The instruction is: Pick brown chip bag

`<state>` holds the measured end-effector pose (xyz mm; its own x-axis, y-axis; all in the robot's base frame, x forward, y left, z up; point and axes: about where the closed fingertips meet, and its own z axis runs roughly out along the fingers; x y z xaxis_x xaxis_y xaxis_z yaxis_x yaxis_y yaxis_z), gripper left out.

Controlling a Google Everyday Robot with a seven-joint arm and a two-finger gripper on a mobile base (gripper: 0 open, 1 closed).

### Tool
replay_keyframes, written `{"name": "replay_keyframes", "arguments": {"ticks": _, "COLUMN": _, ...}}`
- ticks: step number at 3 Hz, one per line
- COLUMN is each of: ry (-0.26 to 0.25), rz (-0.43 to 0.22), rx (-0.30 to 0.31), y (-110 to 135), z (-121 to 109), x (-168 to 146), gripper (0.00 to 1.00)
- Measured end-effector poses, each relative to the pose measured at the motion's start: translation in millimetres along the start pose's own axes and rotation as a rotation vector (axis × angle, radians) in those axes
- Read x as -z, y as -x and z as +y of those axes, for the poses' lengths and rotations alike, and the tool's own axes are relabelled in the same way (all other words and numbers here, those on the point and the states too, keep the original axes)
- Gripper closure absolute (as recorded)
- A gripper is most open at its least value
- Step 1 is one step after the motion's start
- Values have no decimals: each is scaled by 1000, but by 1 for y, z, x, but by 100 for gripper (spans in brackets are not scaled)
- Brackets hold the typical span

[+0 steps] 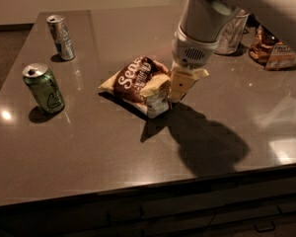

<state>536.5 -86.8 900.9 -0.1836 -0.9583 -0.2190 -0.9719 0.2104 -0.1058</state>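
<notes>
The brown chip bag [136, 77] with white lettering lies flat in the middle of the dark table [89, 152]. My gripper [167, 89] hangs from the white arm [200, 26] and is down at the bag's right end. Its two yellowish fingers [181, 83] are open and straddle the bag's right end, one over the bag and one just to its right. The bag rests on the table.
A green can [43, 88] stands at the left and a silver can [60, 37] at the back left. Other snack bags [274, 51] and a silvery bag [232, 33] lie at the back right. The table's front edge runs close below.
</notes>
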Motion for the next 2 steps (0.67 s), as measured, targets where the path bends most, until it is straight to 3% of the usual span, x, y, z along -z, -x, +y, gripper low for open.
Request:
{"name": "replay_keyframes", "arguments": {"ticks": 1, "ry": 6, "rz": -46, "rx": 8, "y": 4, "z": 9, "x": 19, "gripper": 88}}
{"name": "replay_keyframes", "arguments": {"ticks": 2, "ry": -17, "rz": -101, "rx": 62, "y": 10, "z": 25, "x": 55, "gripper": 100}}
